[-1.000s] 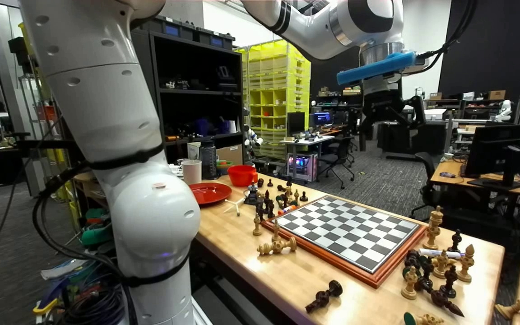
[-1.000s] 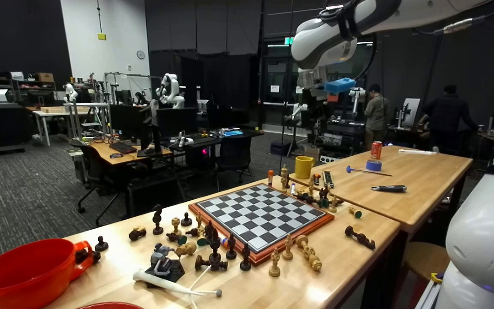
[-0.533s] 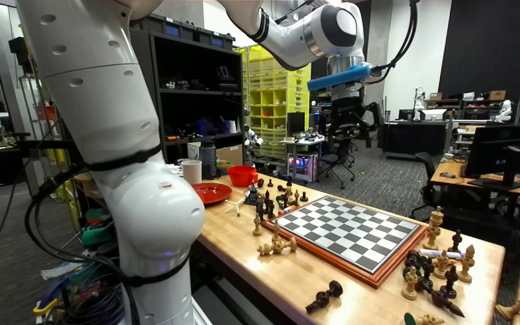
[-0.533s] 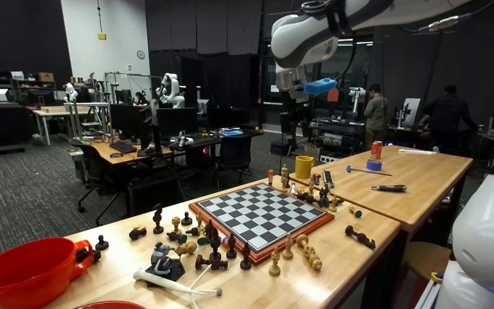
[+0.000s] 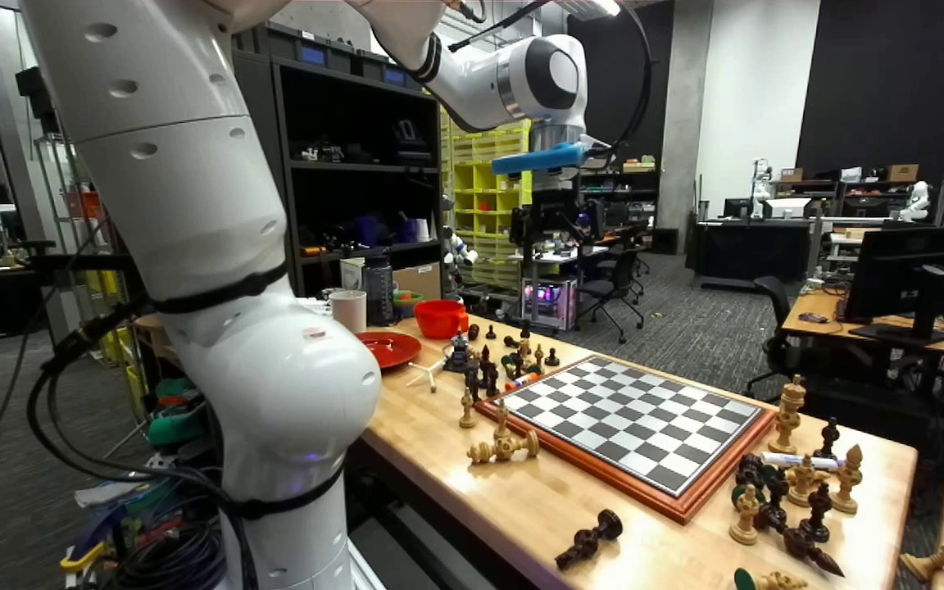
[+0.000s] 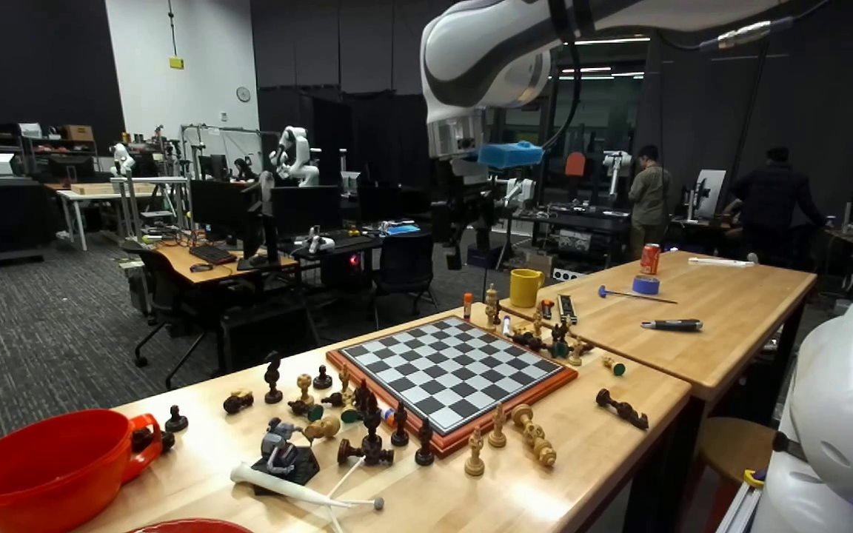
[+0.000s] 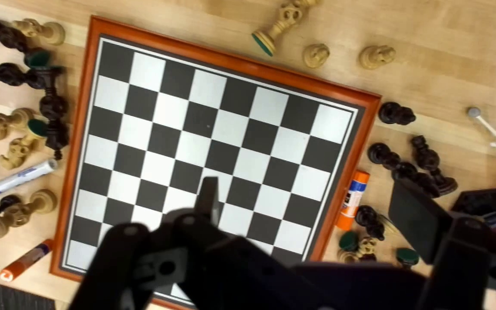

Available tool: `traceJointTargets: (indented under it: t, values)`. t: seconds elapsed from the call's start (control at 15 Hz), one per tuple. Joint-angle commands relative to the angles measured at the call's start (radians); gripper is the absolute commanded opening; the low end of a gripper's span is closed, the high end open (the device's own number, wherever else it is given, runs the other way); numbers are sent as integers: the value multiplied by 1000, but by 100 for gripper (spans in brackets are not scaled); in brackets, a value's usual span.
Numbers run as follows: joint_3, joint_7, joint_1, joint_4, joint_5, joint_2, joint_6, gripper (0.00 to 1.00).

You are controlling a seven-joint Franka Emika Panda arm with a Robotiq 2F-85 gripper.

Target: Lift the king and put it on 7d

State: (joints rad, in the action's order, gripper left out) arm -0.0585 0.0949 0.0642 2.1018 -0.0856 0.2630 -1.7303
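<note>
Close to the camera in an exterior view stand one glossy red bowl with a single loop handle and one grey figurine on a black base. Beyond them, the king seems to be the tall, slender dark brown piece upright on the pale wooden table beside the chessboard; other dark pieces crowd it, so I cannot be certain. Three pale tan pieces group nearby, two standing, one lying. The chessboard counts eight squares along a side, inside a smooth reddish-brown frame. Above hangs the gripper, spread wide, its two black fingers well apart. The wrist view shows two whole orange sticks beside the frame. Farther off, one red can, one roll of blue tape and two standing people show only in an exterior view; so does one yellow bin rack.
</note>
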Motion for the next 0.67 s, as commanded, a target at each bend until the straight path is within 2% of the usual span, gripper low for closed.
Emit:
traceJointTargets:
  t: [0.0, 0.2, 0.6]
  values:
    - [-41, -55, 38, 23, 49, 6, -23, 100]
    - [-75, -79, 65, 29, 76, -12, -45, 100]
    - [-81, -68, 69, 25, 68, -26, -51, 100]
